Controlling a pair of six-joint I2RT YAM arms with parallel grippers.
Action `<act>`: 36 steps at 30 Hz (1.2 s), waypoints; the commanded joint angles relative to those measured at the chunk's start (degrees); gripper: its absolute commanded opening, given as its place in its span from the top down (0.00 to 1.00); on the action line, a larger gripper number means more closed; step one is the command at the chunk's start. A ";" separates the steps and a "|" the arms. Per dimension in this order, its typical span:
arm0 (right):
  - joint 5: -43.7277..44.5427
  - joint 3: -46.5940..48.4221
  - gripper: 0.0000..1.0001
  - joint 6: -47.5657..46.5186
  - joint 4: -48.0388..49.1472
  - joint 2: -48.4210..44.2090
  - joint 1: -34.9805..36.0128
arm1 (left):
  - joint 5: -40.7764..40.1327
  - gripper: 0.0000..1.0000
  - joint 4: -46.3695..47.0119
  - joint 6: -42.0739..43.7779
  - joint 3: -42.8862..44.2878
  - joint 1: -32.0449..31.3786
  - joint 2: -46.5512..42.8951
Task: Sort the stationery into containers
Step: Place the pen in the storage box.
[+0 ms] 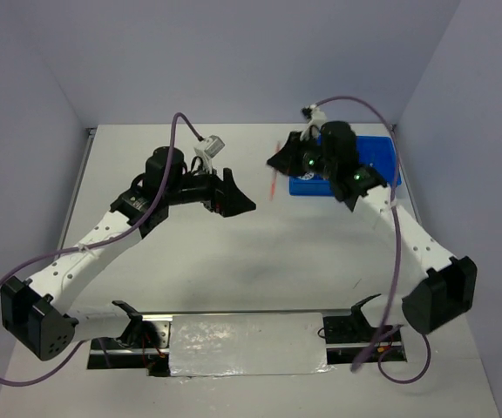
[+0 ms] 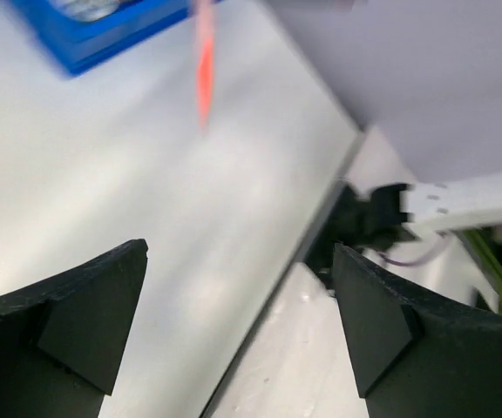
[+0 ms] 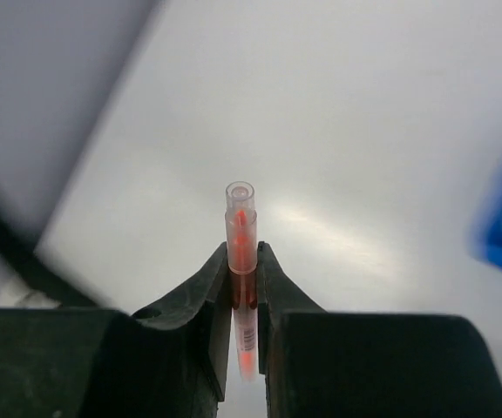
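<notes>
Top external: white table (image 1: 260, 261), lilac walls (image 1: 234, 61); right gripper (image 1: 277, 165) grips pen (image 1: 273, 185)

White table (image 1: 260, 252) with one blue tray (image 1: 383, 153) on it.
In the top view the table is a plain pale surface filling the middle of the frame, with walls at the back and both sides. The tray lies flat in the upper right, near the back corner, partly hidden. A shiny grey plate (image 1: 247, 344) sits at bottom centre.
</notes>
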 commanded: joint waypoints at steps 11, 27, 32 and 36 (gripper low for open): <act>51.90 37.63 1.00 -21.39 -27.12 35.48 -28.78 | -20.75 0.01 -24.29 10.17 -2.04 1.03 -9.56; 40.33 51.80 0.90 -18.32 -29.58 53.69 -36.26 | -17.50 0.01 -23.95 8.24 -5.47 1.03 -10.63; 36.81 50.65 0.70 -17.97 -29.41 52.81 -36.61 | -17.85 0.01 -24.92 8.06 -3.89 1.03 -9.57; 35.85 51.09 0.46 -17.88 -30.02 50.97 -36.61 | -20.82 0.01 -27.02 8.59 -1.96 1.03 -8.78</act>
